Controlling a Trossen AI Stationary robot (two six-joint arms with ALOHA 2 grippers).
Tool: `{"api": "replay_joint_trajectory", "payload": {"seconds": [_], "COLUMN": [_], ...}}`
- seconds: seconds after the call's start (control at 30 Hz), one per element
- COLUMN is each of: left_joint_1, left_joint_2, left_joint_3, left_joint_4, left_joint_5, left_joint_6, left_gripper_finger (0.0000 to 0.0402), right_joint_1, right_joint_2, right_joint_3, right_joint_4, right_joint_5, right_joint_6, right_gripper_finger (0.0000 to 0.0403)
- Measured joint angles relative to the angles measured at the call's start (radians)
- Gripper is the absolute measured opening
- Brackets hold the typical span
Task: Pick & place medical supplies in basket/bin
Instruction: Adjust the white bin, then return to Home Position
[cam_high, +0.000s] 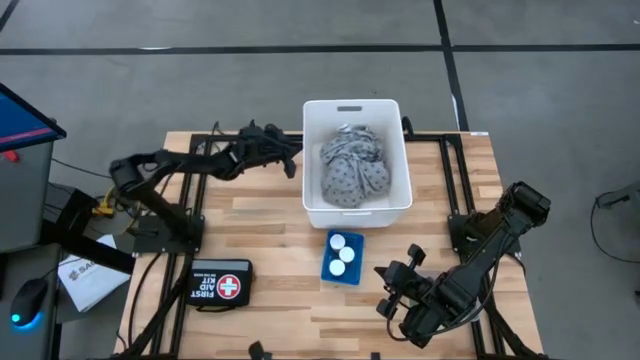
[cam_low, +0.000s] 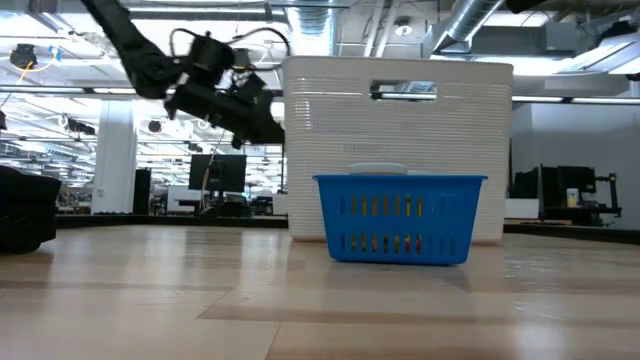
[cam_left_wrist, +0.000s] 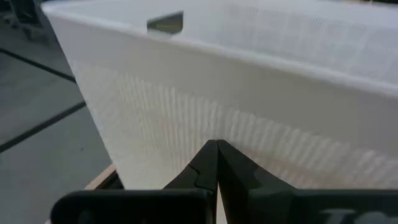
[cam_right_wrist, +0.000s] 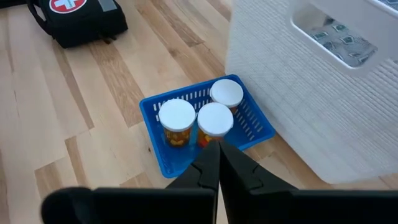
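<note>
Both grippers are closed and empty: left gripper (cam_high: 291, 160) beside the white bin (cam_high: 399, 150), right gripper (cam_high: 385, 292) near the front edge.

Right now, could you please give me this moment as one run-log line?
left gripper: shut, beside white bin | right gripper: shut, near blue basket | pill bottles: in basket | grey cloth: in bin

I see 3 orange pill bottles (cam_right_wrist: 199, 121) w/ white caps, upright, packed together in the small blue basket (cam_high: 343, 256), just in front of the white bin (cam_high: 356, 162). Grey patterned cloth (cam_high: 352, 165) lies crumpled inside the bin, filling most of its floor.
</note>
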Motion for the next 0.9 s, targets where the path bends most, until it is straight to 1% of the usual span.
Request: {"api": "replay_joint_trajectory", "payload": {"seconds": [0.07,0.13,0.27,0.43,0.53,0.6,0.67,0.7,0.77,0.9], "left_joint_1": [0.005,0.013,0.024,0.01,-0.028,-0.051,-0.066,-0.071,-0.07,-0.068], "left_joint_2": [0.052,0.079,0.065,-0.033,-0.13,-0.204,-0.283,-0.324,-0.418,-0.64], "left_joint_3": [0.041,0.068,0.071,0.072,0.072,0.073,0.072,0.068,0.023,-0.152], "left_joint_4": [-0.002,-0.01,-0.027,-0.097,-0.182,-0.266,-0.377,-0.428,-0.468,-0.429], "left_joint_5": [-0.015,-0.024,-0.047,-0.078,-0.143,-0.186,-0.198,-0.185,-0.105,0.077], "left_joint_6": [0.012,0.014,0.038,0.064,0.128,0.173,0.194,0.195,0.197,0.174], "left_gripper_finger": [0.0,0.0,0.0,0.0,0.0,0.0,0.0,0.0,0.0,0.0], "right_joint_1": [0.002,0.009,0.029,0.035,0.032,0.032,0.032,0.035,0.049,0.08], "right_joint_2": [0.0,0.0,0.0,0.0,0.0,0.0,0.0,0.0,0.0,0.0], "right_joint_3": [0.0,0.0,0.0,0.0,0.0,0.0,0.0,0.0,0.0,0.0], "right_joint_4": [0.003,0.005,0.007,-0.031,-0.099,-0.138,-0.16,-0.162,-0.16,-0.146], "right_joint_5": [0.001,0.001,0.003,0.001,-0.021,-0.031,-0.04,-0.04,-0.04,-0.032], "right_joint_6": [-0.002,-0.002,0.005,0.032,0.079,0.105,0.12,0.12,0.121,0.122], "right_gripper_finger": [0.0001,0.0001,0.0001,0.0001,0.0001,0.0001,0.0001,0.0001,0.0001,0.0]}}
